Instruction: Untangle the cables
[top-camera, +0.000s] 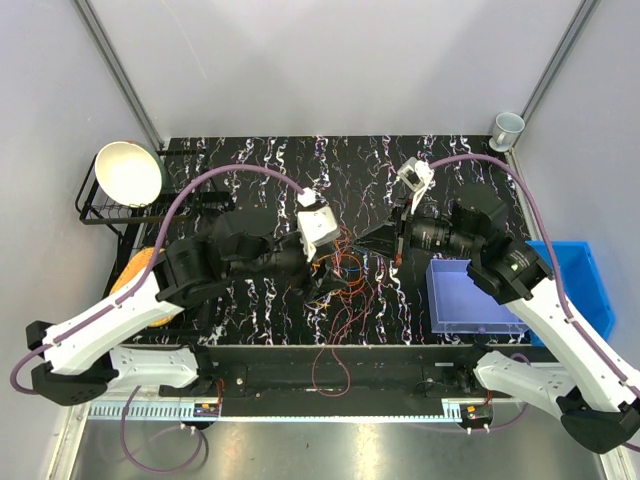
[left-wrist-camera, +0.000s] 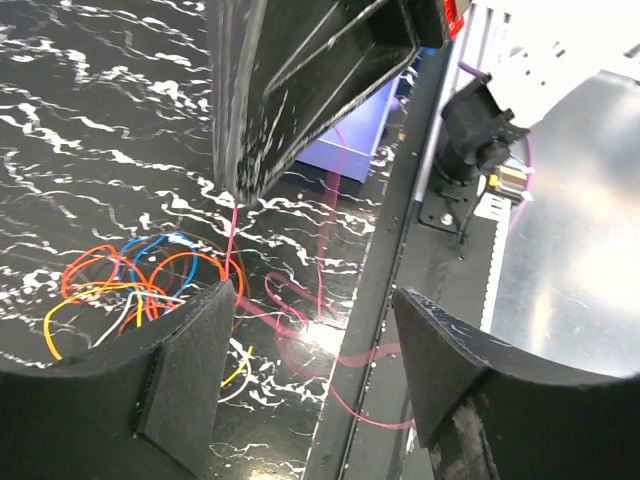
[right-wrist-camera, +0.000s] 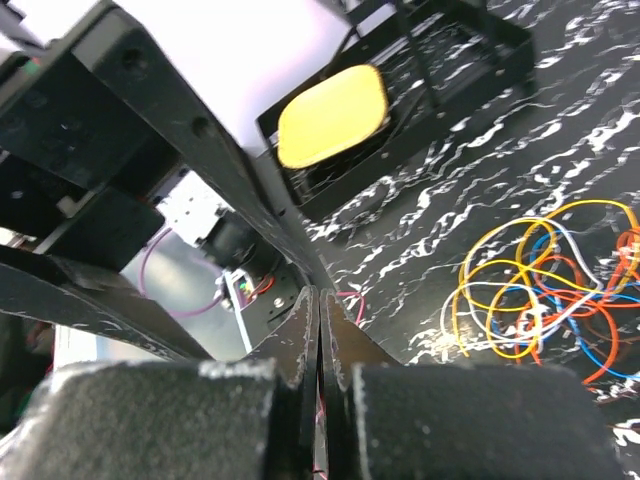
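The cables (top-camera: 352, 266) lie in a looped bunch of orange, red, yellow, blue and white wires on the black marbled table (top-camera: 250, 190), between the two grippers. They also show in the left wrist view (left-wrist-camera: 130, 290) and the right wrist view (right-wrist-camera: 540, 290). A pink cable (left-wrist-camera: 300, 312) trails over the table's front edge (top-camera: 330, 360). My right gripper (top-camera: 398, 256) is shut on this pink cable, a thin strand showing between its closed jaws (right-wrist-camera: 320, 300). My left gripper (top-camera: 335, 282) is open and empty (left-wrist-camera: 315, 350) above the pink cable near the front edge.
A blue bin (top-camera: 460, 300) stands at the right. A black rack holds a white bowl (top-camera: 128, 172) at the back left, with a yellow object (right-wrist-camera: 332, 115) beside it. A grey cup (top-camera: 507, 127) stands at the back right corner.
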